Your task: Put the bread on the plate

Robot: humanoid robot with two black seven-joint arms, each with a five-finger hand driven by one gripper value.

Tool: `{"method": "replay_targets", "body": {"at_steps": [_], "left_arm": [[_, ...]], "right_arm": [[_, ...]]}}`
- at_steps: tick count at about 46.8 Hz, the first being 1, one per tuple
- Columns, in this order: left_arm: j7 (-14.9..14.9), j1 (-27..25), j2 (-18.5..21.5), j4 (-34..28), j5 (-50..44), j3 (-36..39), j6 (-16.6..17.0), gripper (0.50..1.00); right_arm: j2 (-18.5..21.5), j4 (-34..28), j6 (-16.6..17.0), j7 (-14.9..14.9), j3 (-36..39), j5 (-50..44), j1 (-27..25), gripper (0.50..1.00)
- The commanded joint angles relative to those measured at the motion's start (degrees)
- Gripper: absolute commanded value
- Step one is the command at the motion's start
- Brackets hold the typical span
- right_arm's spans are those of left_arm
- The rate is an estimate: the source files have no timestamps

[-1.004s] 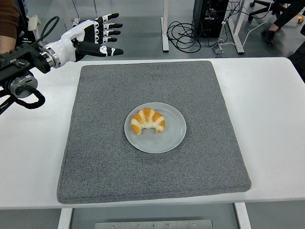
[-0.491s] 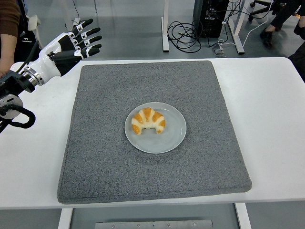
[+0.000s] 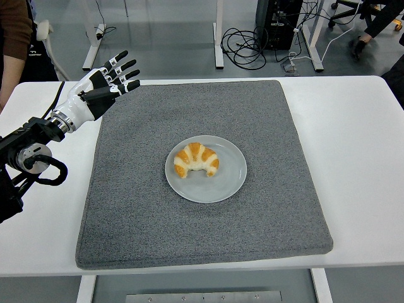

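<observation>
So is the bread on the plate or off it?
On it. The bread lies wholly inside the plate rim, on the mat. The left hand is apart, fingers spread, empty.

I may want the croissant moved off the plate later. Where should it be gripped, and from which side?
Grip the croissant across its thick middle hump, coming straight down from above. It lies flat on the plate, tips curving toward the near edge, so the arch is widest. The left robot hand is open and nearest.
</observation>
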Motion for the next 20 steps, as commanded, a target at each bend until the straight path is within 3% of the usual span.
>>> {"method": "replay_targets", "body": {"at_steps": [1,20], "left_arm": [[0.0,0.3,0.1,0.0,0.0,0.0,-0.2,0.971],[-0.4,0.5,0.1,0.0,0.0,-0.1,-0.2,0.974]], "right_arm": [[0.0,-0.1,0.0,0.0,0.0,0.0,0.0,1.0],[0.0,0.0,0.0,0.0,-0.1,0.0,0.0,1.0]]}}
